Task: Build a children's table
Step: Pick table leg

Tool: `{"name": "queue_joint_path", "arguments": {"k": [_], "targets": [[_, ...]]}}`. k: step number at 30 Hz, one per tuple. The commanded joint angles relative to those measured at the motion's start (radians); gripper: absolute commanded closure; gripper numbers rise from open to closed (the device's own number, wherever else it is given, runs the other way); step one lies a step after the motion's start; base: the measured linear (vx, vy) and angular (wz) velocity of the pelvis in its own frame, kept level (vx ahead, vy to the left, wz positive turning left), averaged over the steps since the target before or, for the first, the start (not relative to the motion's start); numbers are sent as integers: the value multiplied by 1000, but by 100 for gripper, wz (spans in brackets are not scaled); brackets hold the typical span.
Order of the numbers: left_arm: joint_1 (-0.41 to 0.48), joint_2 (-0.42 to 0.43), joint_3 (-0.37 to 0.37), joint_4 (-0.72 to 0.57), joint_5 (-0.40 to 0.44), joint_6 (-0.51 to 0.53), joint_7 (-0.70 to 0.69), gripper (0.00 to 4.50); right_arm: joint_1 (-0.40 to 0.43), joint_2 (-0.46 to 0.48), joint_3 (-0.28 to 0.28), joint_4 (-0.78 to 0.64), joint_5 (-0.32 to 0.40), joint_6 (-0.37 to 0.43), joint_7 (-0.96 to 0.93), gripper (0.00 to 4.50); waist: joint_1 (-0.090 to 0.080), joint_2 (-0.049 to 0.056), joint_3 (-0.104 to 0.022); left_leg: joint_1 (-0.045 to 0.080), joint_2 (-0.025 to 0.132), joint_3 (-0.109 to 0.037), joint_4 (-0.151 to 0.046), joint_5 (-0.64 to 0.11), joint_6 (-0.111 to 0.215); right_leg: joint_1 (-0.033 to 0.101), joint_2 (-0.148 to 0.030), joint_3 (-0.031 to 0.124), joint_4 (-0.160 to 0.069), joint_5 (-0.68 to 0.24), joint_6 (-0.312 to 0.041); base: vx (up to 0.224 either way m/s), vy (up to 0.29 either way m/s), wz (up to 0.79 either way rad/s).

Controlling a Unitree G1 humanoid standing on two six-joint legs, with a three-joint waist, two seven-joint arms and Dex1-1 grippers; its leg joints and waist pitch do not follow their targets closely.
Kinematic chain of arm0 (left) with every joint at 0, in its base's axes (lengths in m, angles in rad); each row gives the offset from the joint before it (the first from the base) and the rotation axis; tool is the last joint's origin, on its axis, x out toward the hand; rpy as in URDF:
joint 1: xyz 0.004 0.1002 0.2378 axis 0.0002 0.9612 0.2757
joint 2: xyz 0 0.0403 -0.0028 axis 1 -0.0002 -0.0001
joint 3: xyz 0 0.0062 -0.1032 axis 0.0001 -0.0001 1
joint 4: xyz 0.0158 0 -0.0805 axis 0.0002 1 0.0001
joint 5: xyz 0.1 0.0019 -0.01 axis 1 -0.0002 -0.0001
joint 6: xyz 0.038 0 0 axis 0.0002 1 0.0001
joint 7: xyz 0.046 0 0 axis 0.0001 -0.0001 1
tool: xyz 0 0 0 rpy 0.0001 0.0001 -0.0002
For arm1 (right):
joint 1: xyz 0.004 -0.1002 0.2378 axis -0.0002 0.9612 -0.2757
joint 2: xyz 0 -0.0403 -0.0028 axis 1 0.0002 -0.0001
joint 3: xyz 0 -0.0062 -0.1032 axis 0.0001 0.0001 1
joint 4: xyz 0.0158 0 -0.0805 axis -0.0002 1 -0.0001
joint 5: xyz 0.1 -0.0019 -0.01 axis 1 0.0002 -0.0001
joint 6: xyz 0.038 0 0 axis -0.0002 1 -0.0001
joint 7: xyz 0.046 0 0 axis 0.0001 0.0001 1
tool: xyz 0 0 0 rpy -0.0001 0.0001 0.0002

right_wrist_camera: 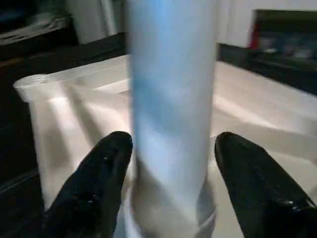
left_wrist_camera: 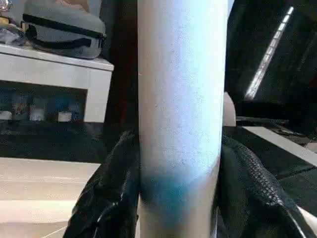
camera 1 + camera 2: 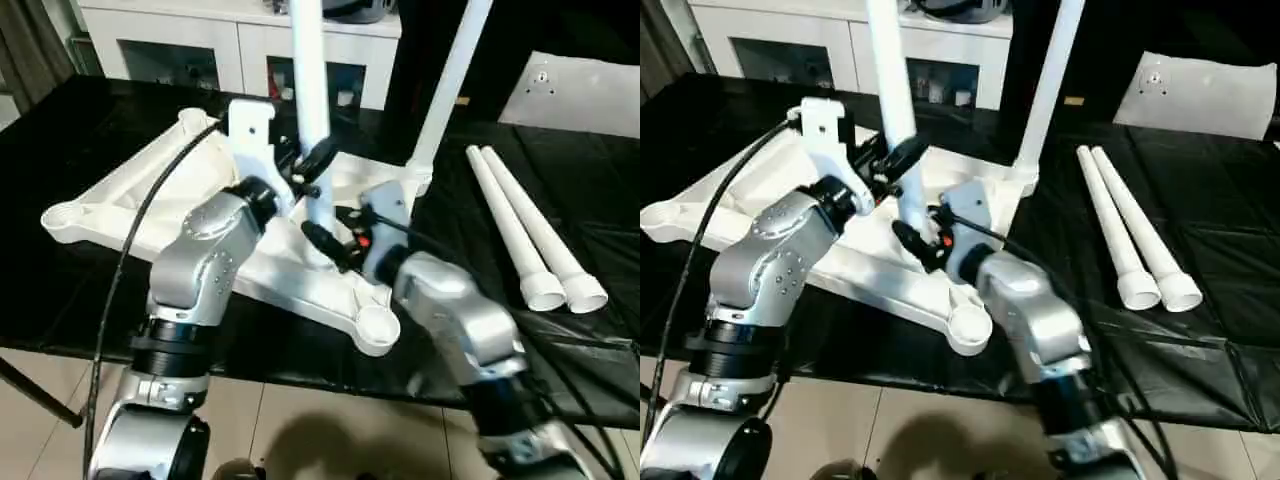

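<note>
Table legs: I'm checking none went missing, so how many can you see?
4. One leg stands upright over the upturned tabletop, between both grippers. Another stands in the far corner socket. Two lie side by side on the black surface, on the right.

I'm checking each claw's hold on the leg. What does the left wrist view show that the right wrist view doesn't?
Left wrist view: the left claw has both fingers pressed against the upright leg, with a grey case behind. Right wrist view: the right claw has gaps to its fingers, with the tabletop beneath. Both show that leg between two black fingers.
</note>
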Motion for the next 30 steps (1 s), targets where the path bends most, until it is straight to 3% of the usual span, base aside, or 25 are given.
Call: {"name": "queue_joint_path", "arguments": {"k": [1,9,22,25,27,29,30], "targets": [[-9,-5,-12,-32,14,15,11,267,-15,9,-12,18,-7,-9,-16,189,-8,-2,-76,13,48,-14,-74,-198,-38,51,-60,59,-66,-242,-127,0,0,0],[1,-7,-27,-66,19,46,14,267,-31,38,-40,48,28,-33,27,255,-16,-4,-76,9,49,-16,-75,-190,-26,54,-60,59,-63,-215,-132,0,0,0],[6,-3,-26,-76,44,69,30,267,-36,26,-64,63,37,-53,76,259,-21,-6,-76,10,49,-14,-72,-177,-14,54,-60,59,-62,-219,-143,0,0,0],[9,4,-21,-77,32,73,8,197,-31,18,-64,56,44,-73,111,259,-21,-7,-76,9,48,-14,-71,-180,-12,55,-61,58,-63,-220,-145,0,0,0],[12,-1,1,-78,1,85,-2,195,-23,10,-62,42,64,-81,157,259,-20,-1,-76,10,48,-14,-71,-186,-11,55,-61,58,-62,-226,-148,0,0,0],[11,1,8,-73,2,75,-2,185,-16,3,-60,32,76,-82,188,259,-20,-4,-76,9,48,-14,-71,-191,-6,56,-60,58,-64,-220,-150,0,0,0],[10,9,9,-68,-4,76,-20,156,-9,-7,-58,24,84,-78,214,259,-19,-3,-76,10,49,-15,-72,-187,-4,56,-59,58,-64,-218,-152,0,0,0]]}}
